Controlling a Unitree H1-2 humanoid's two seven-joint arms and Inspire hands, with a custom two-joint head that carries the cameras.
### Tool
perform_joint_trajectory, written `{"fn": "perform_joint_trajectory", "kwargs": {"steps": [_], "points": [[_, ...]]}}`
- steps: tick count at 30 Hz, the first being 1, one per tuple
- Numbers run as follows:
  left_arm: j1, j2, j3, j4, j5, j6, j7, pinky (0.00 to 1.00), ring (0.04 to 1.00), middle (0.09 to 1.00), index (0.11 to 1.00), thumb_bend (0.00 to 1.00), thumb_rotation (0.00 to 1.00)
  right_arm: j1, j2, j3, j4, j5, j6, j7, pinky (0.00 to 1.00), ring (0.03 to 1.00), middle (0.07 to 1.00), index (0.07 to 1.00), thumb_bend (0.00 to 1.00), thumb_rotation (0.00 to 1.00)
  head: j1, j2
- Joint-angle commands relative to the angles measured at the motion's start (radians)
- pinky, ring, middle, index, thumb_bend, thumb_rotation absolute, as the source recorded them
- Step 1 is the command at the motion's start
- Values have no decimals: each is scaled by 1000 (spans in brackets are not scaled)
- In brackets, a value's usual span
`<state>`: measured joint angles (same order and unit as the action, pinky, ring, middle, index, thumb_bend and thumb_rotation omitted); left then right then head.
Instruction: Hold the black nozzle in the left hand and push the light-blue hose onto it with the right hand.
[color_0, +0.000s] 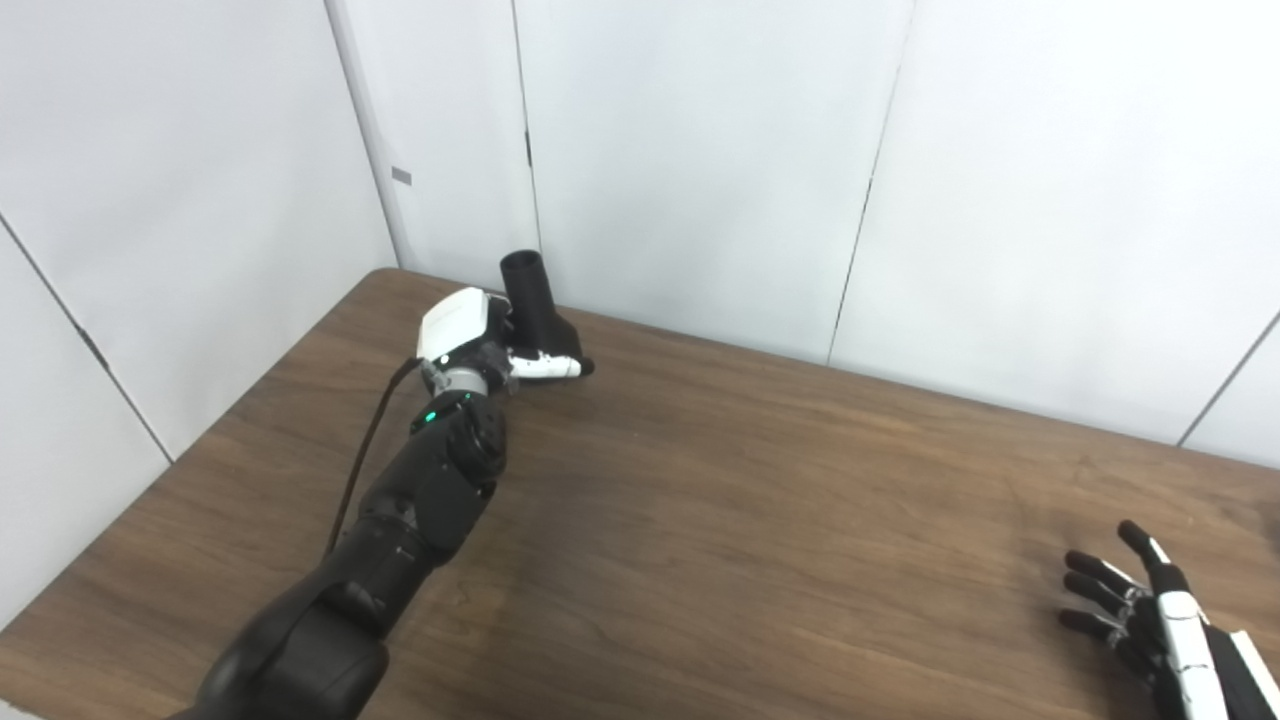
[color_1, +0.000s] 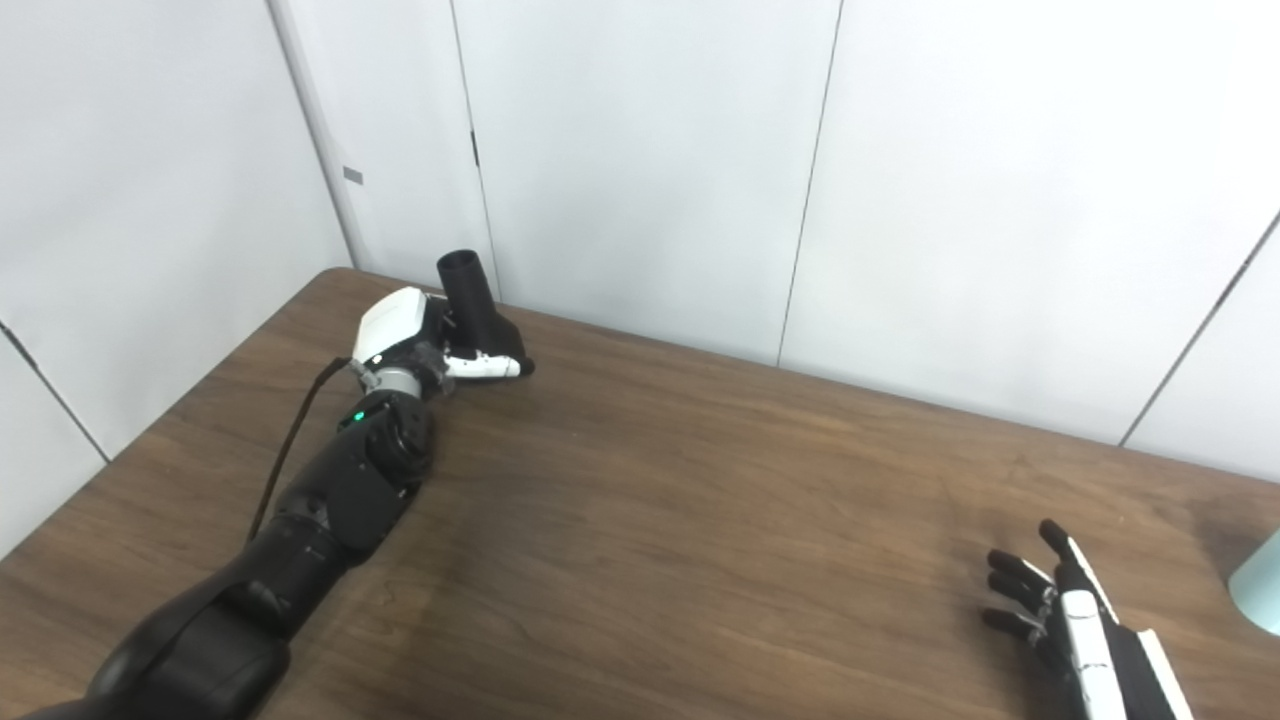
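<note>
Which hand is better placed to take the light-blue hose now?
The right hand: it is open, its fingers spread, near the light-blue hose at the table's right edge. The left hand already holds the black plastic nozzle.

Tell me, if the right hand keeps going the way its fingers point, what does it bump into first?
Probably nothing: the right hand points up-left across bare table. The light-blue hose sits off to its right.

No readable text, label, brand, number or sign anywhere. Only a small grey tag (color_0: 401, 176) on the wall panel (color_0: 200, 150) behind the table's far left corner, too small to show any writing. Nothing printed on the white cover of the left robot hand (color_0: 480, 335), nor on the table (color_0: 750, 480).
</note>
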<state>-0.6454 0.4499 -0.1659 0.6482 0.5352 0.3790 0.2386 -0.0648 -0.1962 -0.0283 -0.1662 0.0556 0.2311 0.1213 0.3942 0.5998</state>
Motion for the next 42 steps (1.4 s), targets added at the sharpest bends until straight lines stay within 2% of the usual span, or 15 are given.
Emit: {"fn": "perform_joint_trajectory", "kwargs": {"steps": [1, 3, 9, 11, 17, 23, 27, 31, 35, 38, 42], "points": [[-13, -1, -12, -28, 9, -5, -13, 820, 690, 625, 483, 521, 47, -3, -15, -1, -5, 4, -17, 14, 722, 811, 800, 943, 333, 1000, -1, 0], [-8, 1, -16, -36, 17, -2, -15, 802, 676, 617, 483, 521, 48, -4, -16, -1, -5, 2, -16, 14, 720, 808, 797, 941, 337, 1000, 0, 2], [23, -2, -15, -81, 36, -21, 3, 652, 607, 574, 483, 521, 47, -5, -12, -1, -11, 5, 0, 12, 718, 802, 790, 935, 343, 1000, -5, 7], [39, -4, -16, -114, 41, -26, 7, 601, 584, 555, 466, 516, 9, -7, -15, 4, -6, -8, -10, 11, 704, 791, 779, 928, 330, 1000, -7, 10], [105, -10, -34, -269, 73, -32, 6, 592, 599, 548, 460, 515, 0, -10, -15, 8, -6, -11, -4, 14, 705, 796, 782, 918, 326, 1000, -20, 18], [179, -21, -79, -470, 139, 7, -62, 501, 585, 527, 463, 520, 0, -13, -18, 14, -1, -10, -7, 20, 703, 806, 792, 920, 347, 1000, -43, 28], [234, -36, -113, -601, 173, 6, -120, 559, 606, 505, 468, 524, 0, -13, -14, 18, 4, -3, -16, 23, 698, 798, 785, 912, 354, 1000, -81, 41], [271, -49, -150, -707, 228, 9, -182, 576, 605, 503, 466, 524, 0, -16, -8, 24, 17, 2, -29, 24, 694, 795, 774, 912, 393, 1000, -111, 50], [311, -91, -174, -794, 267, -3, -213, 614, 603, 497, 473, 525, 0, -15, -10, 45, 8, -36, -40, 15, 675, 794, 783, 908, 417, 1000, -154, 64], [332, -113, -195, -826, 299, -16, -230, 656, 592, 486, 484, 525, 0, -16, -6, 54, 4, -58, -45, 11, 671, 794, 781, 906, 416, 1000, -178, 72], [360, -139, -239, -837, 344, -50, -253, 661, 578, 455, 500, 524, 0, -17, 1, 71, -6, -105, -37, -4, 635, 770, 766, 894, 424, 1000, -225, 86]]}}
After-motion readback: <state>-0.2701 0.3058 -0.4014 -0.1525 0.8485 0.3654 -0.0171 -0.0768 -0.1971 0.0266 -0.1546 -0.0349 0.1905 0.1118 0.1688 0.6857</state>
